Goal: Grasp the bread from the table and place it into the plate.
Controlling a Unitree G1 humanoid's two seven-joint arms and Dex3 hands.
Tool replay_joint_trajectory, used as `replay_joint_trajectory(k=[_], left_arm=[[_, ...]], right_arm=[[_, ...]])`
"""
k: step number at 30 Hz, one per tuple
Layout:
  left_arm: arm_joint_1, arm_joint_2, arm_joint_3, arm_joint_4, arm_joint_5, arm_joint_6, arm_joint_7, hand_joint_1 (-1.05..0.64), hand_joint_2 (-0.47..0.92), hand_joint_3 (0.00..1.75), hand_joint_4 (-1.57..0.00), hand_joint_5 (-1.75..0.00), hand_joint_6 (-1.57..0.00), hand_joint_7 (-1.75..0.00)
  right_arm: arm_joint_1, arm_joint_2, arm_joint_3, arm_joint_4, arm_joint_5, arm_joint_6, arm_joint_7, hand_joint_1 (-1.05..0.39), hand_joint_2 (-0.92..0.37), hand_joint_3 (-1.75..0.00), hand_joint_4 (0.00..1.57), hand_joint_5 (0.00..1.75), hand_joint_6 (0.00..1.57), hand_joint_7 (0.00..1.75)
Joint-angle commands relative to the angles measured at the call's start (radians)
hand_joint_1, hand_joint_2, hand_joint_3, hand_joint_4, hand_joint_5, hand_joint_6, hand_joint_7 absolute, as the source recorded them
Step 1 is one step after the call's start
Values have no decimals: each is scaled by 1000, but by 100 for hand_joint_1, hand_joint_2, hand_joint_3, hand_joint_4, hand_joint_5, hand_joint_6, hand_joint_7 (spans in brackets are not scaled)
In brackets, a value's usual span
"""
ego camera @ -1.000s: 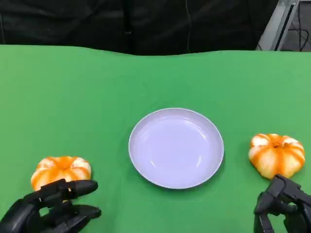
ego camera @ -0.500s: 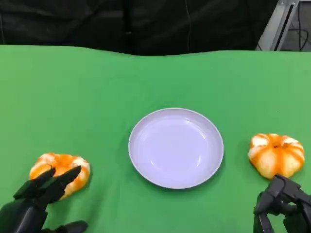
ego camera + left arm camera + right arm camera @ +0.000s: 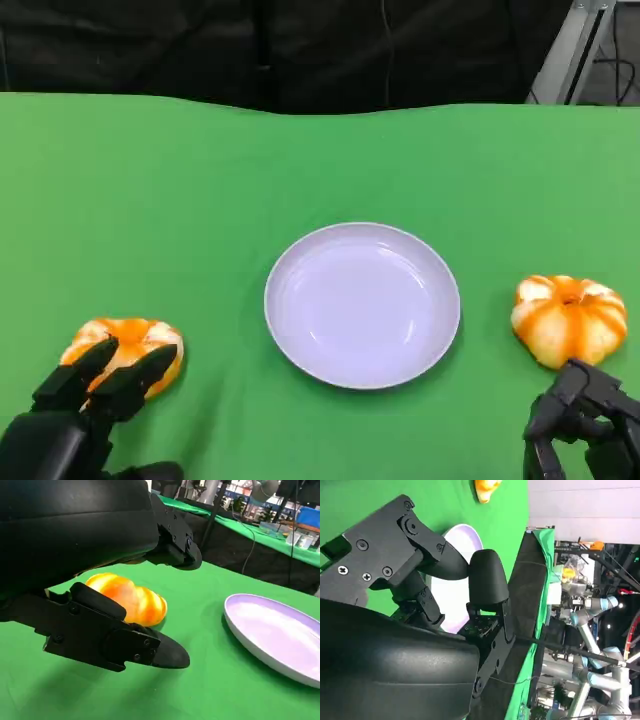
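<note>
I have the green cloth-covered table (image 3: pixel 320 160) below me, with a round pale lavender plate (image 3: pixel 362 304) near its middle, shallow and empty.

Left side: an orange-and-white glazed, pumpkin-shaped bread roll (image 3: pixel 128 350) lies on the cloth well left of the plate, close to the near edge. It is roughly round with a slightly wider left-right axis, resting flat with its ribbed top facing up. From the left wrist camera the same roll (image 3: pixel 128 600) sits between the upper finger and the lower one, with bare green cloth between it and the plate's rim (image 3: pixel 250 630).

My left hand (image 3: pixel 75 425) is at the near-left corner, fingers (image 3: pixel 135 375) spread apart and reaching over the near side of the roll. The fingers are apart and nothing is gripped; I cannot tell whether the tips touch the roll.

Right side: a second orange-and-white pumpkin-shaped bread roll (image 3: pixel 569 319) lies right of the plate, apart from its rim, close to the picture's right edge. My right hand (image 3: pixel 585 425) is just in front of it on the near side, fingers curled inward and holding nothing; whether they touch the roll I cannot tell.

Open room: a broad band of bare cloth runs between each roll and the plate, and the far half of the table is bare up to the dark backdrop (image 3: pixel 300 50).
</note>
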Motion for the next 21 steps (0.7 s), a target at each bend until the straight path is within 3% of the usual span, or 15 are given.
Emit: replay_joint_trajectory(k=[1,15,21], left_arm=[[1,28,-6,-9,12,20,21,-67,92,14,-16,-10,-39,-1],[1,96,-30,-102,73,100,-21,-66,92,10,-28,-10,-43,-2],[-42,150,-37,-133,85,193,-144,-66,92,11,-33,-10,-45,-2]], right_arm=[[0,-15,-9,-8,4,-1,-4,-15,-50,-130,86,175,76,159],[-8,-12,-8,2,0,-9,-6,-15,-50,-130,86,175,76,159],[-8,-14,-8,3,-6,-7,-9,-15,-51,-129,86,175,76,159]])
